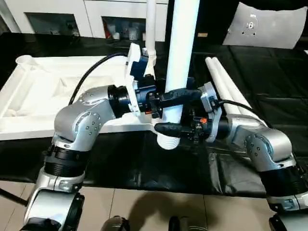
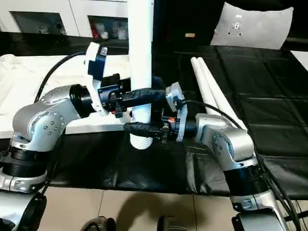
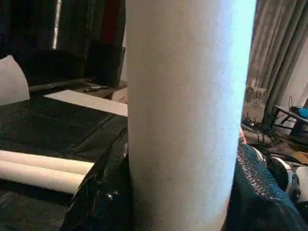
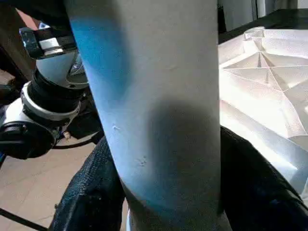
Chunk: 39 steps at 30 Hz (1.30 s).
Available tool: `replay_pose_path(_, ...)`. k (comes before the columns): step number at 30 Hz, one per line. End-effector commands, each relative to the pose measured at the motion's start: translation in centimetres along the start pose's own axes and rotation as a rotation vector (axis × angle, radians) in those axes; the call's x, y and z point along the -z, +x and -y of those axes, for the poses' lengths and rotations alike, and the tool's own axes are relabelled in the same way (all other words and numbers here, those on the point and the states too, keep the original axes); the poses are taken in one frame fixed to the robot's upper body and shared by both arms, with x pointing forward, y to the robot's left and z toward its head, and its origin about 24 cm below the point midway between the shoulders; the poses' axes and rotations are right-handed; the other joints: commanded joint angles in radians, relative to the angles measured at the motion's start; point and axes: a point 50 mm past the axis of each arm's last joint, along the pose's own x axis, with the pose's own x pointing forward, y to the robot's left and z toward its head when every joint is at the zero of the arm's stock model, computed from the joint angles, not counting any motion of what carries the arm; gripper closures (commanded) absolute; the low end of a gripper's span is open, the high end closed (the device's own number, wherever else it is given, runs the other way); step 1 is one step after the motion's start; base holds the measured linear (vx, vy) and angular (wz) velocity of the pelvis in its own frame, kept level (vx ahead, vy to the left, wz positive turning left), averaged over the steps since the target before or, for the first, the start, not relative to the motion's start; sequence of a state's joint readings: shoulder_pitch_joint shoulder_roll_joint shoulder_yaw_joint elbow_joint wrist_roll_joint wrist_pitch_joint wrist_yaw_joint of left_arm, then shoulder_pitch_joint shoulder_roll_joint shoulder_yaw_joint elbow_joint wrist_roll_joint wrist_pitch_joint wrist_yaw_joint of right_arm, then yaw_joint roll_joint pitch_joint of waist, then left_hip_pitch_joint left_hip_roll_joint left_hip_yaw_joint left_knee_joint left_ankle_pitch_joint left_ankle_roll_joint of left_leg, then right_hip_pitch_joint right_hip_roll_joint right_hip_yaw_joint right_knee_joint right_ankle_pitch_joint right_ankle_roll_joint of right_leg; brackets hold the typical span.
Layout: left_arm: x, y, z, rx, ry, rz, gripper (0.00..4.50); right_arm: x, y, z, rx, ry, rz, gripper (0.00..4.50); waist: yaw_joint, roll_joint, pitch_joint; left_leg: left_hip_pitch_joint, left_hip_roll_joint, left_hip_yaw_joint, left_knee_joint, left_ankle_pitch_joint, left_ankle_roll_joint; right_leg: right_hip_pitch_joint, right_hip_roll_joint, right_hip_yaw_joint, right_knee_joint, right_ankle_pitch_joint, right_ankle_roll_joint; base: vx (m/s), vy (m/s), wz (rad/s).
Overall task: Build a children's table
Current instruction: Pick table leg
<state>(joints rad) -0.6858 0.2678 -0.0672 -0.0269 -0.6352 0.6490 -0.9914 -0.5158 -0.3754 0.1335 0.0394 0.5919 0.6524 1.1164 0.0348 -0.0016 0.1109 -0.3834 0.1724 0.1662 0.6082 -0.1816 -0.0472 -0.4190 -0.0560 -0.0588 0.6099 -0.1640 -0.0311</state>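
A black sheet [image 1: 144,159] is covering the worktop, wrinkling and catching light near its front edge. Below it, a floor [image 1: 144,204] of pale beige tiles is showing, with dark shadows falling across it. At the back, white cabinets [image 1: 91,17] with glass-fronted openings are standing along the wall, small items sitting blurred inside. To their right the room is lying in darkness, and a pale grey panel [image 1: 267,26] is leaning there at the far edge of the worktop. In the left wrist view, grey curtains [image 3: 281,57] are hanging in long folds beside a dark cluttered corner.
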Motion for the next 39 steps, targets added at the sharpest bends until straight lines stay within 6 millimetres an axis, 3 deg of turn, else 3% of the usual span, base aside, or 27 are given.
replay_pose_path(1, -0.7, 0.2, 0.4, 0.044, 0.041, 0.004, 2.61, -0.5, 0.0, 0.0, 0.006, -0.021, -0.013, 2.25, 0.003, -0.012, -0.085, 0.007, 0.043, -0.008, -0.062, -0.097, 0.067, 0.069, -0.075, 0.049, -0.075, -0.264, -0.190, 0.000, 0.000, 0.00)
replay_pose_path(17, -0.6, 0.1, -0.1, -0.012, 0.035, 0.019, 2.61, 0.0, 0.3, -0.3, 0.004, -0.027, -0.009, 2.48, 0.007, -0.011, -0.093, 0.008, 0.044, -0.008, -0.059, -0.077, 0.068, 0.072, -0.075, 0.048, -0.069, -0.227, -0.199, 0.000, 0.000, 0.00)
replay_pose_path(18, -0.6, 0.1, -0.1, -0.018, 0.028, 0.025, 2.05, 0.1, 0.3, -0.3, 0.006, -0.028, -0.009, 2.49, 0.007, -0.012, -0.093, 0.008, 0.043, -0.007, -0.059, -0.075, 0.070, 0.072, -0.074, 0.048, -0.068, -0.220, -0.201, 0.000, 0.000, 0.00)
replay_pose_path(29, -0.4, -0.7, -0.3, -0.139, 0.089, 0.003, 1.30, -0.1, 0.6, 0.6, 0.149, -0.081, 0.053, 2.55, 0.006, -0.007, -0.098, 0.009, 0.045, -0.008, -0.057, -0.081, 0.050, 0.071, -0.077, 0.048, -0.066, -0.225, -0.199, 0.000, 0.000, 0.00)
replay_pose_path(35, 0.3, -1.0, -0.5, -0.271, 0.124, -0.016, 1.30, -0.4, 1.0, 1.3, 0.253, -0.113, 0.102, 2.55, 0.006, -0.006, -0.100, 0.008, 0.047, -0.009, -0.058, -0.072, 0.047, 0.072, -0.074, 0.049, -0.060, -0.188, -0.205, 0.000, 0.000, 0.00)
replay_pose_path(37, 0.7, -0.8, -0.5, -0.386, 0.121, 0.013, 1.30, -0.5, 1.5, 1.7, 0.321, -0.125, 0.135, 2.55, 0.005, -0.006, -0.099, 0.008, 0.047, -0.008, -0.057, -0.081, 0.042, 0.071, -0.075, 0.049, -0.062, -0.193, -0.207, 0.000, 0.000, 0.00)
replay_pose_path(39, 1.0, -0.5, -0.3, -0.443, 0.113, 0.032, 1.58, -0.5, 1.8, 1.9, 0.344, -0.130, 0.151, 2.55, 0.005, -0.008, -0.100, 0.008, 0.049, -0.008, -0.057, -0.083, 0.045, 0.072, -0.076, 0.049, -0.063, -0.196, -0.207, 0.000, 0.000, 0.00)
